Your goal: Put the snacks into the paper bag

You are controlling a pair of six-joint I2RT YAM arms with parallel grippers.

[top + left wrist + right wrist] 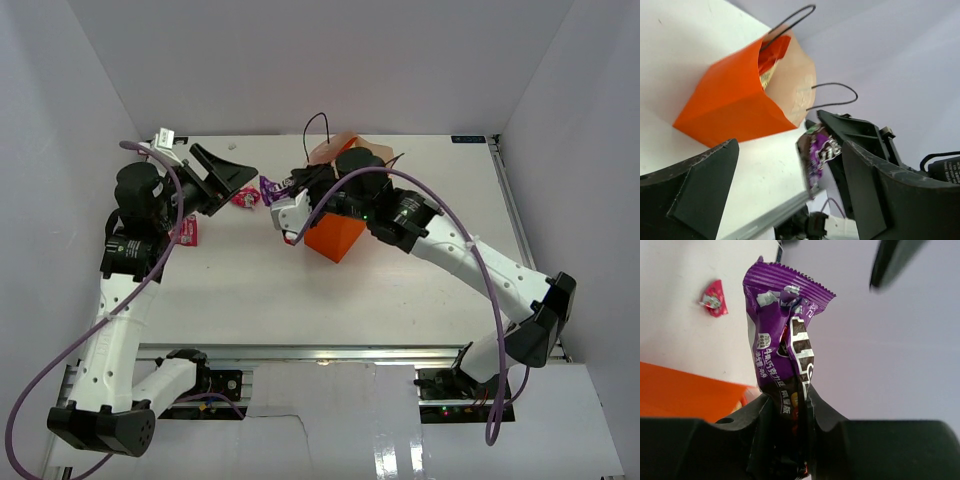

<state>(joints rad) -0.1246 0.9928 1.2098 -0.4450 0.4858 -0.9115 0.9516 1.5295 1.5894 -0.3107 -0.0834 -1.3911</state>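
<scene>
My right gripper (283, 190) is shut on a purple-brown snack packet (785, 355) and holds it off the table, left of the orange paper bag (335, 238). The packet stands up between the jaws in the right wrist view (787, 415). My left gripper (228, 172) is open and empty, just left of the packet; the left wrist view shows the packet (817, 155) between its fingers (900, 195). The bag (735, 105) stands upright with black cord handles, and a red-and-cream chip bag (771, 57) shows inside it. A pink-red packet (245, 198) lies on the table below the grippers.
Another pink-red packet (185, 232) lies by the left arm. The small red packet also shows in the right wrist view (714, 298). The right arm (430, 235) reaches across the bag. White walls close in the table at the back and sides.
</scene>
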